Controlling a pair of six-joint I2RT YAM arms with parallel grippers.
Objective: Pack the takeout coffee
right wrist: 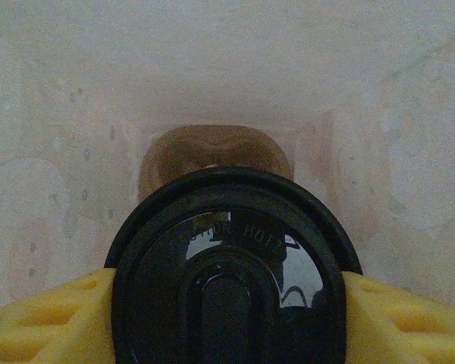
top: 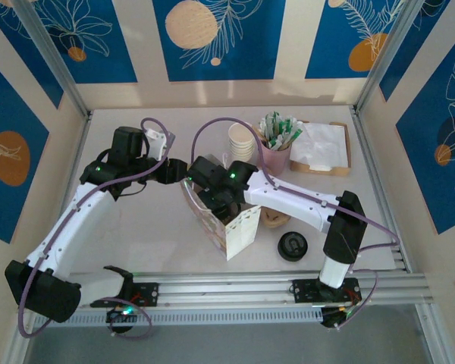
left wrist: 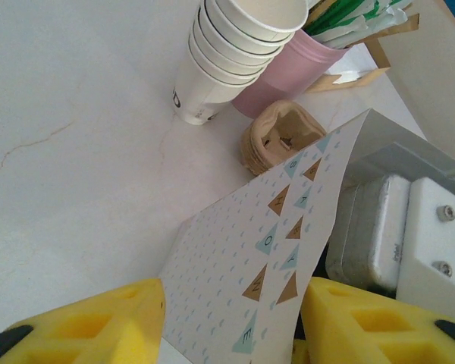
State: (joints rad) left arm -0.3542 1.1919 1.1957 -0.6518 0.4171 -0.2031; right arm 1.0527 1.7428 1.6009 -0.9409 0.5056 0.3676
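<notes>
The patterned paper bag (top: pixel 212 221) stands open at the table's middle. My left gripper (top: pixel 183 176) is part open around the bag's wall (left wrist: pixel 250 265), which passes between its yellow fingers (left wrist: pixel 98 322). My right gripper (top: pixel 214 199) reaches down into the bag's mouth. In the right wrist view it (right wrist: pixel 227 311) is shut on the coffee cup, whose black lid (right wrist: pixel 231 280) sits between the yellow pads (right wrist: pixel 413 318). The bag's pale inner walls (right wrist: pixel 61 114) surround the cup. A blurred brown shape (right wrist: pixel 212 155) lies beyond the lid, deeper in the bag.
A brown cup carrier (top: pixel 274 218) sits right of the bag, also seen as the carrier (left wrist: pixel 280 140). A loose black lid (top: pixel 293 246) lies near the front. Stacked paper cups (top: pixel 241 141), a pink cup of sachets (top: pixel 275 152) and a napkin tray (top: pixel 322 148) stand behind.
</notes>
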